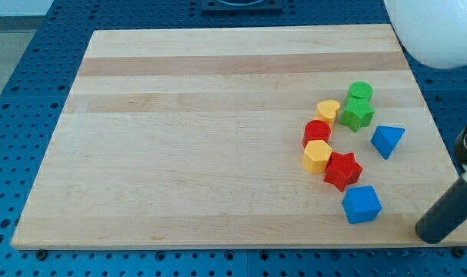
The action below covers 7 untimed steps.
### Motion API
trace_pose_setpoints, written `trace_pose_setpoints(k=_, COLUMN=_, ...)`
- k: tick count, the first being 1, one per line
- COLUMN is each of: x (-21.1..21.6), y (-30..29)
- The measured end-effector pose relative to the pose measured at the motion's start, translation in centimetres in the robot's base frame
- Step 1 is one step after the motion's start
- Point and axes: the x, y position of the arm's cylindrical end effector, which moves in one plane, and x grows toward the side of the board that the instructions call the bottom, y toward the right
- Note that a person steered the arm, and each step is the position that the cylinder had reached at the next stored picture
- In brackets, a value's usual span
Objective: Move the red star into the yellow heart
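Note:
The red star (342,170) lies on the wooden board (187,138) at the lower right, touching a yellow hexagon (317,156) on its left. The yellow heart (328,111) lies above them, with a red rounded block (317,132) between it and the hexagon. My tip (431,230) is at the board's lower right edge, right of a blue cube (361,204) and well to the right of and below the red star, touching no block.
A green star (357,115) sits right of the yellow heart, with a green cylinder (361,91) above it. A blue triangle (387,140) lies further right. A white round object (441,31) fills the top right corner.

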Motion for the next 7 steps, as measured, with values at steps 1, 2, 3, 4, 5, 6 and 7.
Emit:
trace_pose_setpoints(k=1, x=0.0, y=-1.7)
trace_pose_setpoints(k=2, x=0.0, y=-3.0)
trace_pose_setpoints(k=3, x=0.0, y=-4.3)
trace_pose_setpoints(k=4, x=0.0, y=-5.8)
trace_pose_setpoints(k=5, x=0.0, y=-7.2)
trace_pose_setpoints(k=6, x=-0.1, y=-8.0)
trace_pose_setpoints(k=7, x=-3.2, y=-8.0)
